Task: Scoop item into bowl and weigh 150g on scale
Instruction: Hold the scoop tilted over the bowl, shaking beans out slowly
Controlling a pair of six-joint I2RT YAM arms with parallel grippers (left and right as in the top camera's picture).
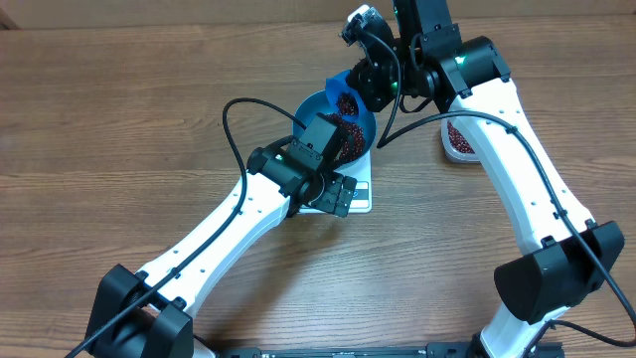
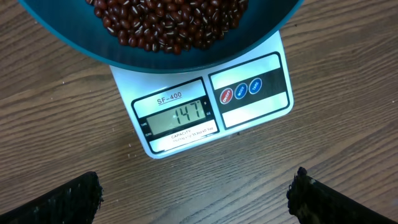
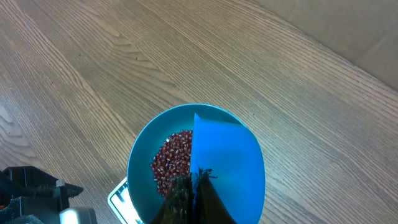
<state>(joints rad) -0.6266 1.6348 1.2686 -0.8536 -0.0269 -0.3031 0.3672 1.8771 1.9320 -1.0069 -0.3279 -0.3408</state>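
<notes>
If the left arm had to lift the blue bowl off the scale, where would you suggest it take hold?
Grip the bowl by its rim, on the side facing the left gripper, jaws open, coming from above. The wall is smooth and curved with no handle, and the scoop in the shut right gripper covers the far side. The scale sits beneath.

- We see dark red-brown beans (image 2: 171, 22), some with pale flecks, in a bright blue bowl (image 3: 143, 155).
- Our right pincer (image 3: 191, 186) holds a blue scoop (image 3: 227, 162) just ahead of it.
- Ahead of our left pincer (image 2: 196, 193), the white scale (image 2: 205, 106) shows black digits, one red button, two blue.
- The table (image 3: 93, 62) is brown woodgrain.
</notes>
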